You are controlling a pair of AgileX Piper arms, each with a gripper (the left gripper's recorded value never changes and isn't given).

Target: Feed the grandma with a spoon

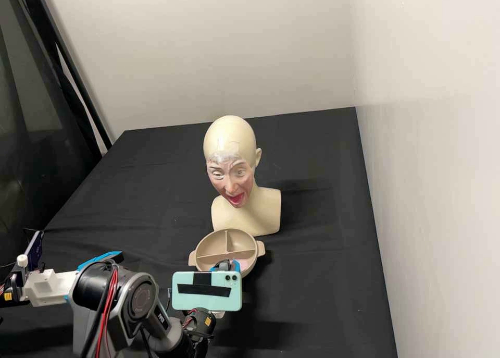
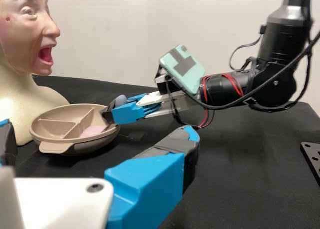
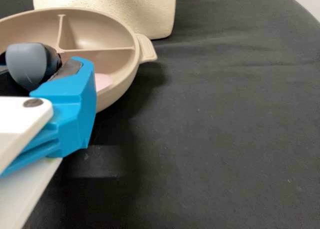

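The grandma is a bald mannequin head with an open red mouth, standing mid-bench; in the left wrist view the mannequin head is seen from the side. Just in front of it sits a tan divided bowl, with something pink in its near compartment. My right gripper hovers at the bowl's near rim, shut on a spoon's grey handle, above the bowl. My left gripper stands open and holds nothing, low on the bench to the left of the bowl.
A mint-green phone-like block is strapped on top of the right arm's wrist. A white wall runs along the bench's right side and back. The black cloth stretches bare to the right of the bowl.
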